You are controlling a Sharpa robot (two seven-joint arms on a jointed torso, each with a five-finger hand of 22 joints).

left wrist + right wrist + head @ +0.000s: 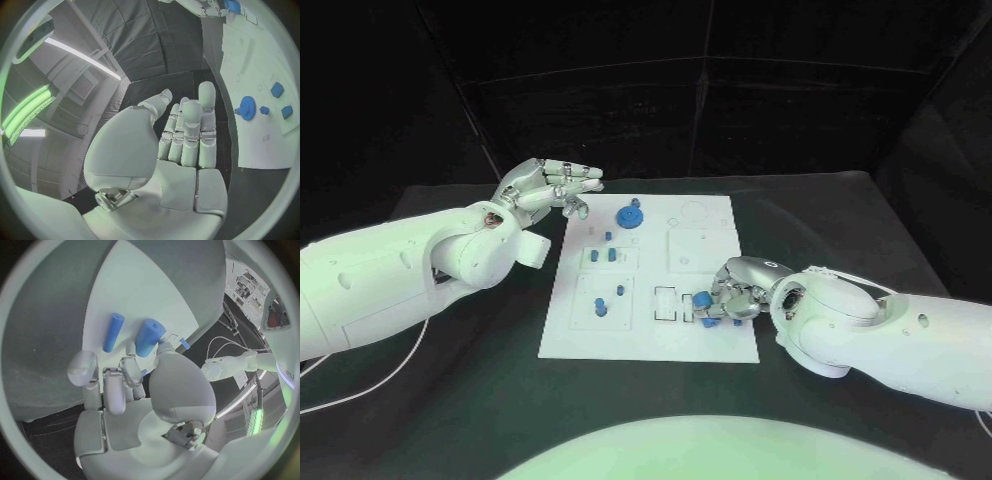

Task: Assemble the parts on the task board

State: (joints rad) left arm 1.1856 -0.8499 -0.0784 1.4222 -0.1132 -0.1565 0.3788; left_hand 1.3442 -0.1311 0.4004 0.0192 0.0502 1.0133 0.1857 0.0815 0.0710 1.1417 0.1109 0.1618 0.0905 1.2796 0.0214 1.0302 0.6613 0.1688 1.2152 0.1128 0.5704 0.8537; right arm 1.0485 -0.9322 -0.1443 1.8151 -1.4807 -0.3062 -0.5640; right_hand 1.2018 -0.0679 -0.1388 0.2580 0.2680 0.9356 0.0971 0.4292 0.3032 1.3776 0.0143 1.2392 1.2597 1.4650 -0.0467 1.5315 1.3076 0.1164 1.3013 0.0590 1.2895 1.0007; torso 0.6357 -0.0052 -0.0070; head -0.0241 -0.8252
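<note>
While the task board (651, 335) lies mid-surface, right hand (731, 292) at its near right edge, fingers pinching a blue part (149, 337), left hand (548, 188) off the far left corner, fingers loosely curled, holding nothing, gear-shaped part (630, 215) near it on the board.

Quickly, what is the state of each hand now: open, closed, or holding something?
Left hand: open, holding nothing, beside the task board.
Right hand: holding a blue part.

Black table (473, 400) with a white cable (365, 372) trailing over its near left part. Black curtain (733, 90) hangs behind the table's far edge, creased. Long light strip (81, 57) on the room's ceiling, left wrist view.
</note>
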